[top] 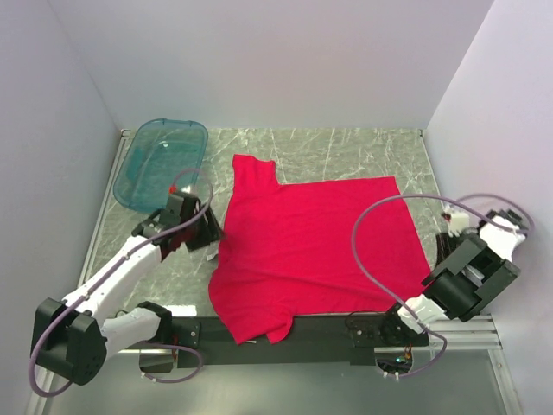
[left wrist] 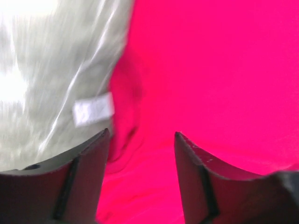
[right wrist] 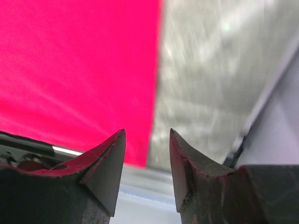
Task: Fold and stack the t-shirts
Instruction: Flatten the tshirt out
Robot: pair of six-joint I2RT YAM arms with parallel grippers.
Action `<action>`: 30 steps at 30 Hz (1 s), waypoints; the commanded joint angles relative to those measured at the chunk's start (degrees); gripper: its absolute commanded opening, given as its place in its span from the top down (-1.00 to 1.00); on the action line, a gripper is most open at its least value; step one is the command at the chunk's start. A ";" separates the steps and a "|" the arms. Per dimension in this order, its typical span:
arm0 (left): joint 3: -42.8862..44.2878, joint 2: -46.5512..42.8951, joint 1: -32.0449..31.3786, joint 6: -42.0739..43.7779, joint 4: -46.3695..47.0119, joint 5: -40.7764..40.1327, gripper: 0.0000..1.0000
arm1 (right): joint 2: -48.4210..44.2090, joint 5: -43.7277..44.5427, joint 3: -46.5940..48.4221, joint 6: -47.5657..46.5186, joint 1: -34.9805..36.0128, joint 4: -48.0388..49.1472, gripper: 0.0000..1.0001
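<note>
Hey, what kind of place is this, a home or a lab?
Most likely a robot lab test cell: plain white walls box in a marble-patterned table, the left arm and right arm are bolted at its near edge, and a red t-shirt and teal tub lie on it.

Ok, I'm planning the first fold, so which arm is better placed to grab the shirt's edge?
Either, probably. The left gripper is open directly over the collar-side edge of the red t-shirt, while the right gripper, also open, hangs over the opposite edge.
</note>
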 commanded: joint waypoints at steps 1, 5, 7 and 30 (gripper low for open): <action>6.87 2.37 1.40 5.61 6.54 -2.02 -0.32 | 0.44 -7.94 4.34 2.27 6.82 -2.82 0.00; 15.54 16.08 3.69 10.61 16.48 1.24 -0.33 | 4.81 -17.96 10.49 5.24 13.15 -2.31 -0.01; 21.35 27.46 4.05 11.50 18.94 0.89 -0.30 | 7.19 -22.77 14.88 8.75 16.31 -0.99 0.00; 79.74 77.80 10.55 23.63 8.41 3.95 0.11 | 19.86 -27.81 22.37 29.25 24.15 15.63 0.02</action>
